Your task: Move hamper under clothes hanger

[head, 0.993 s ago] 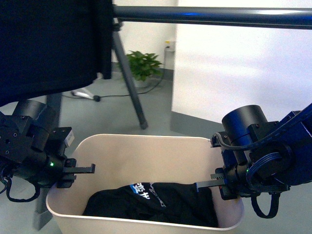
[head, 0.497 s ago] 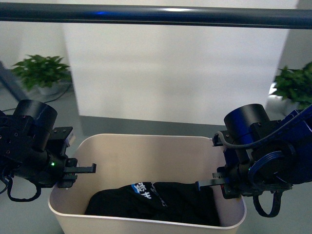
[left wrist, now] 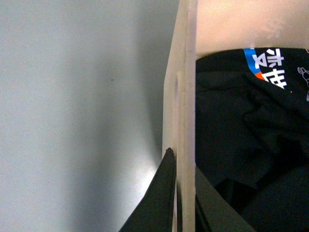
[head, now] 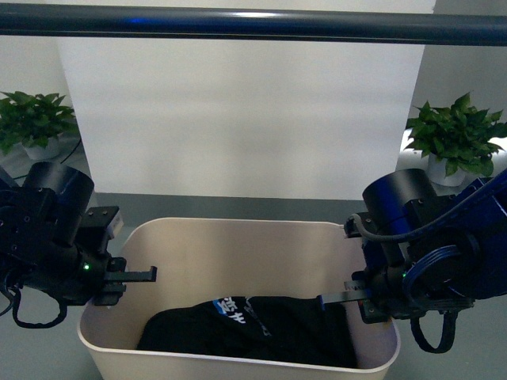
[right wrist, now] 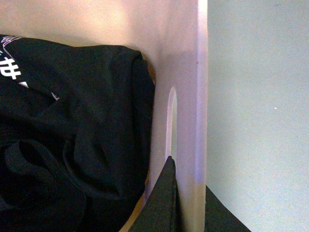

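**Two grippers, one hamper, one bar above**

The left gripper (head: pixel 120 277) has its two fingers on either side of the short left wall of the hamper (head: pixel 238 229), one inside and one outside. In the left wrist view the fingers (left wrist: pixel 161 198) lie tight against this wall (left wrist: pixel 186 96), so the gripper is clamped on it. The right gripper (head: pixel 358 303) grips the opposite short wall in the same manner. In the right wrist view its inner finger (right wrist: pixel 164 198) sits just below the slot handle (right wrist: pixel 172 121) cut in the wall.

The hamper is one beige tub, held between the two arms, low in the middle of the front view. Inside lies one black garment (head: pixel 253 328) with white and blue print (head: pixel 230 305). I cannot tell if the tub touches the grey floor (left wrist: pixel 72 96).

The long dark bar of the clothes hanger (head: pixel 253 24) runs across the top of the front view, above the hamper. Behind is a white panel (head: pixel 238 119). Two green pot plants stand on the floor, one at the far left (head: pixel 32 123) and one at the far right (head: pixel 451 138).
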